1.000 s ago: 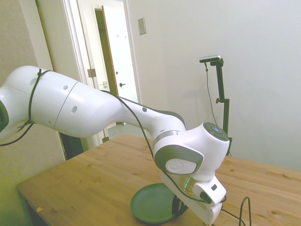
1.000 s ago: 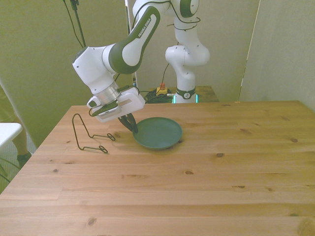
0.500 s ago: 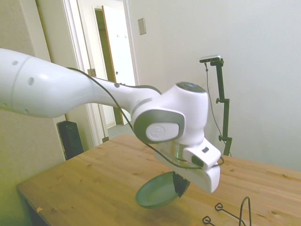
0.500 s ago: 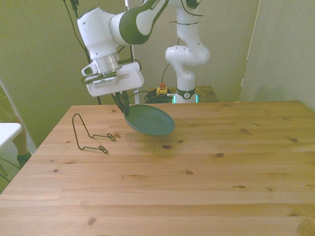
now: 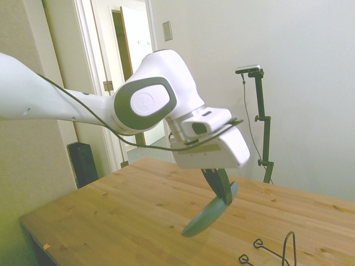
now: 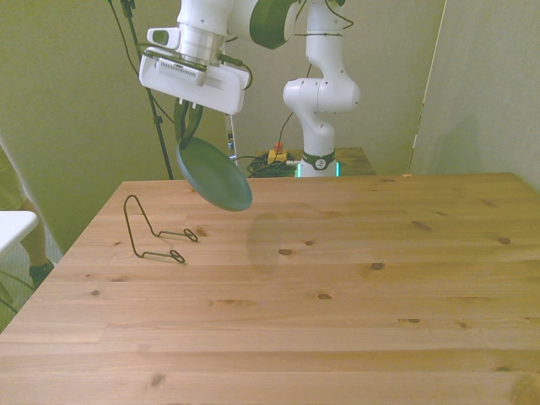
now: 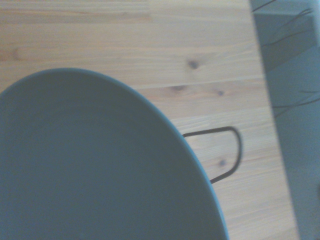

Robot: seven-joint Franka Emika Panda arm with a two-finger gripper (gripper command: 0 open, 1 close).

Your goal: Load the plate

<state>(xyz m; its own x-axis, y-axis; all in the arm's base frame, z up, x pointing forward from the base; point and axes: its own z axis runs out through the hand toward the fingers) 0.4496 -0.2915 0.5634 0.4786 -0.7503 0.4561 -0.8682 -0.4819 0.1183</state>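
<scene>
The grey-green plate (image 6: 214,175) hangs in the air well above the table, tilted steeply. My gripper (image 6: 187,135) is shut on its upper rim. From the side, the plate (image 5: 209,214) slants down from the dark fingers (image 5: 218,185). Up close, the plate (image 7: 95,165) fills the lower left of the wrist view. The black wire rack (image 6: 152,230) stands on the table at the front view's left, below and left of the plate. Only one loop of the rack (image 7: 225,152) peeks past the plate's edge in the wrist view.
The wooden table (image 6: 337,287) stretches wide toward the front view's right. Part of the rack (image 5: 274,250) shows at the side view's bottom right. A white object (image 6: 13,228) sits off the table at the front view's left edge.
The gripper has lifted the plate off the table, raised it high and tipped it from nearly flat to steeply tilted. It has also carried it toward the front view's left, nearer the rack.
</scene>
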